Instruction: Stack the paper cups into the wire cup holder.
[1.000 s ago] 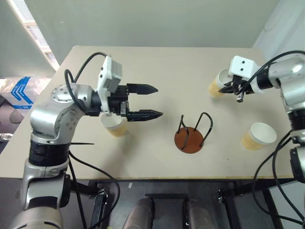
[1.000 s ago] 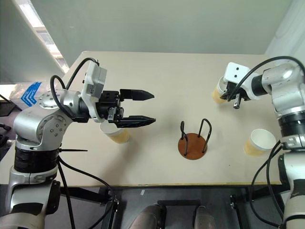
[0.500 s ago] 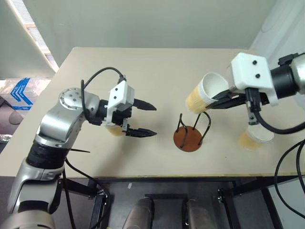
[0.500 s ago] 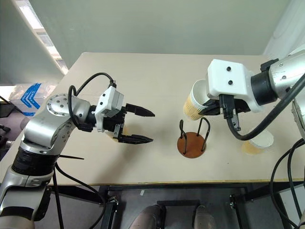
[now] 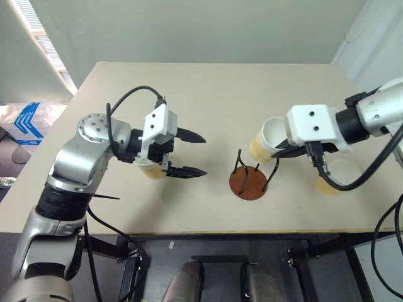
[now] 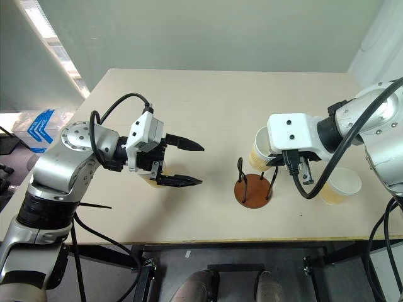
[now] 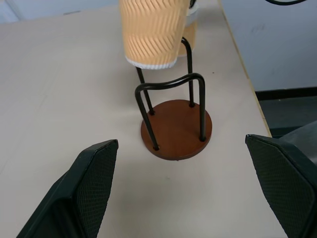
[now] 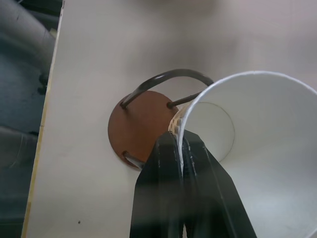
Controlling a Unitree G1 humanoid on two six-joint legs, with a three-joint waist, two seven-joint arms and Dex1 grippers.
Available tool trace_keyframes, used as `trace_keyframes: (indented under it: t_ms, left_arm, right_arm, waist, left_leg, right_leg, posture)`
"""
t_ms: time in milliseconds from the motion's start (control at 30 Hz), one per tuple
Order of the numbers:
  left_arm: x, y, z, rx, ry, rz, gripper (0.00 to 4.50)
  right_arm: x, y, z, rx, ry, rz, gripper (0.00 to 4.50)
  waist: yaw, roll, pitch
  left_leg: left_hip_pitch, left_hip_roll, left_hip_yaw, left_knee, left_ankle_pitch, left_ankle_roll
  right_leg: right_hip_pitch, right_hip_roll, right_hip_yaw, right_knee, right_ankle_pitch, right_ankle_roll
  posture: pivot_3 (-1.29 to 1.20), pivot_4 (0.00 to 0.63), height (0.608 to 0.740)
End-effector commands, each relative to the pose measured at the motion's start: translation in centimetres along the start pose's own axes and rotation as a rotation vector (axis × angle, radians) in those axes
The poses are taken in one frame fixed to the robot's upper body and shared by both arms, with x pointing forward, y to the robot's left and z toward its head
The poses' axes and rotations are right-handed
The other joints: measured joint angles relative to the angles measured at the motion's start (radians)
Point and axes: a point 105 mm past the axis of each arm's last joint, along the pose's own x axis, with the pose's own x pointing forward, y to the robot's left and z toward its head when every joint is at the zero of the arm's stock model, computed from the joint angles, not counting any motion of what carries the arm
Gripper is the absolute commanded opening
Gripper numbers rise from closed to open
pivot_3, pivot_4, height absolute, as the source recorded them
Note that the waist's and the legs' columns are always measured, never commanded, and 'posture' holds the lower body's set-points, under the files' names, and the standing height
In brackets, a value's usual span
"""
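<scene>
Now, nearest the table's front edge stands the wire cup holder (image 5: 249, 178), a round reddish-brown disc base with thin black wire loops rising from it, empty. Left of the holder, the left gripper (image 5: 194, 153) hangs with its two black fingers spread wide and gripping nothing; it has sunk a little since a second ago and turned toward the holder. Behind those fingers, a tan-yellow tapered paper cup (image 5: 150, 170) with a white rim sits on the beige table (image 5: 208, 94), partly hidden by the wrist.

Right of the holder, another paper cup of the same kind (image 6: 340, 187) stands upright on the table, well apart from the base.

Just above the holder's right side, the right gripper (image 8: 179, 141) is pinched tight on the wall of a third ribbed paper cup (image 5: 266, 139), one finger inside the rim and one outside (the wrist view shows this plainly). A second ago this cup was held far off by the table's right back corner; it has since been carried in over the holder and lowered, so that its bottom hangs tilted just above the wire loops, not yet between them.
</scene>
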Motion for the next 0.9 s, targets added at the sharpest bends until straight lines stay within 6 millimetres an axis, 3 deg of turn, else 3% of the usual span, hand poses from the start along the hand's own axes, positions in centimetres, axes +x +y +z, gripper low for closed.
trace_keyframes:
  t_ms: [33,133,367,600,767,900]
  left_arm:
    - [-0.6,0.2,0.8,0.037,-0.012,0.028,4.5]
    - [-0.5,0.0,0.7,0.036,-0.012,0.029,4.5]
    - [-0.9,0.7,1.0,0.071,0.0,0.096,4.5]
    - [-4.6,1.1,1.5,0.217,0.175,0.213,4.5]
    - [-7.9,0.9,-1.7,0.254,0.434,0.25,4.5]
    - [-8.0,0.0,-2.2,0.254,0.458,0.201,4.5]
  right_arm:
    - [-0.1,-0.2,0.4,-0.041,0.003,-0.02,0.03]
    - [0.3,-0.7,0.5,-0.039,-0.001,-0.043,0.66]
    - [0.2,-2.2,0.5,0.02,-0.036,-0.151,3.03]
    - [-2.4,-3.7,-0.5,0.16,-0.107,-0.307,3.03]
    - [-3.4,-3.4,0.0,0.213,-0.182,-0.309,3.03]
    - [-3.3,-3.3,-0.3,0.228,-0.177,-0.301,3.03]
  waist:
    - [0.0,0.0,0.0]
    - [-0.001,0.0,0.0]
    - [-0.001,0.0,0.0]
    - [-0.001,0.0,0.0]
    - [-0.004,0.0,0.0]
    - [-0.003,-0.001,0.0]
  left_leg:
    - [0.0,0.0,0.0,0.0,0.0,0.0]
    - [0.0,0.0,0.0,0.0,0.0,0.0]
    - [0.0,0.0,0.0,0.001,0.001,0.001]
    - [0.0,0.0,0.0,0.0,0.001,0.0]
    - [0.0,0.0,0.0,-0.001,0.0,-0.001]
    - [-0.001,0.0,-0.001,-0.001,0.0,-0.001]
  right_leg:
    - [0.0,0.0,0.0,0.0,0.0,0.0]
    - [0.0,0.0,0.0,0.0,0.0,0.001]
    - [0.0,0.0,0.0,0.0,0.001,0.001]
    - [0.0,0.0,0.0,-0.001,0.002,0.001]
    - [-0.001,0.0,0.001,0.0,0.001,0.001]
    - [-0.002,0.001,0.001,0.0,0.0,-0.001]
  posture:
    - [0.0,0.15,0.74]
    - [0.0,0.15,0.74]
    - [0.0,0.15,0.74]
    - [0.0,0.15,0.74]
    - [0.0,0.15,0.74]
    - [0.0,0.15,0.74]
